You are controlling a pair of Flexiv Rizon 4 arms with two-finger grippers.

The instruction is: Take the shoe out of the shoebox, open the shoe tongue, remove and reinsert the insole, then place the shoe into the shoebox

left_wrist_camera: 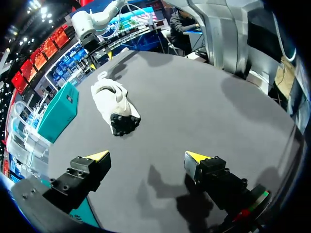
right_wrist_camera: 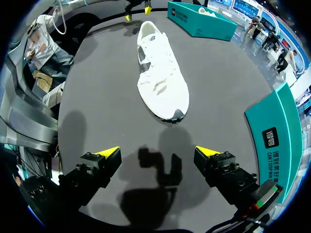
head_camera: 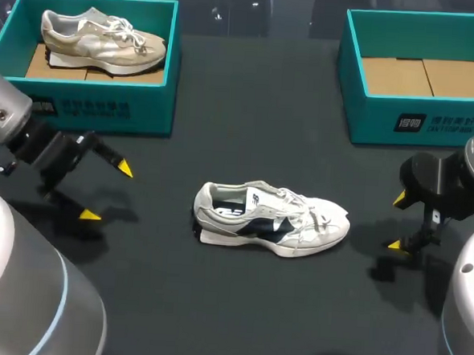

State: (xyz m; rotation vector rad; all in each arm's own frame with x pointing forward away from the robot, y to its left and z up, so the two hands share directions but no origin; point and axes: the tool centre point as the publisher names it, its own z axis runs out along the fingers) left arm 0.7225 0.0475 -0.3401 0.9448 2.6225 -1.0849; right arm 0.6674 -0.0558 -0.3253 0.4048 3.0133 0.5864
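White shoe [head_camera: 271,218] sits in the middle of the black table [head_camera: 249,106]. The left gripper [head_camera: 107,191] and right gripper [head_camera: 396,222] hang near its side edges, fingers wide, holding nothing.

**Dark grey worktop** [head_camera: 249,106]: matt, even, no sheen.
**White-and-navy trainer** [head_camera: 271,218]: cloth mesh upper, smoother matt overlays, woven laces, rubbery white sole.
**Beige trainer** [head_camera: 100,40]: cloth-like upper with a faint sheen on the side panels.
**Left teal card shoebox** [head_camera: 104,109], **right teal card shoebox** [head_camera: 417,122]: smooth matt walls, bare brown cardboard floors.
**Left pincer** [head_camera: 107,191], **right pincer** [head_camera: 396,223]: matt black fingers, smooth bright yellow tips.
**Left arm casing** [head_camera: 21,293], **right arm casing** [head_camera: 466,320]: smooth pale grey, lightly glossy.
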